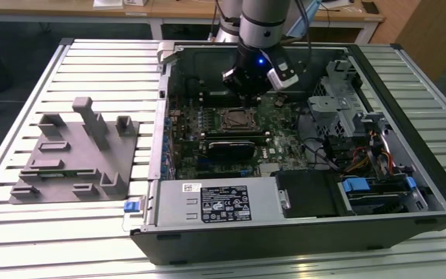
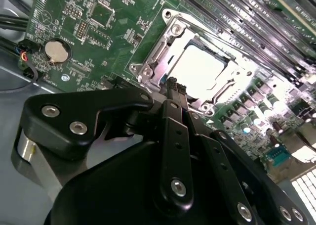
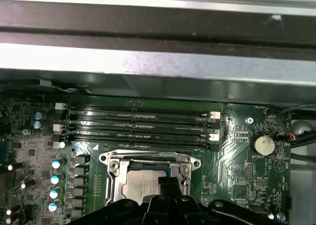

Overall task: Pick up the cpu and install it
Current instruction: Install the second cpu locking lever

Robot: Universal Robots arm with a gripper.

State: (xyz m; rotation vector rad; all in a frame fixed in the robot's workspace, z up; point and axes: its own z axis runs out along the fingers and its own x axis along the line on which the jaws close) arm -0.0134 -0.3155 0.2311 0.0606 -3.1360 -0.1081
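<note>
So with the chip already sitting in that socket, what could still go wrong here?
The end effector hangs close over the chip in its metal socket frame; a downward slip could press on it. Memory slots and capacitors crowd the socket, so a sideways drift might clip them. The computer case wall leaves the arm limited room.
</note>
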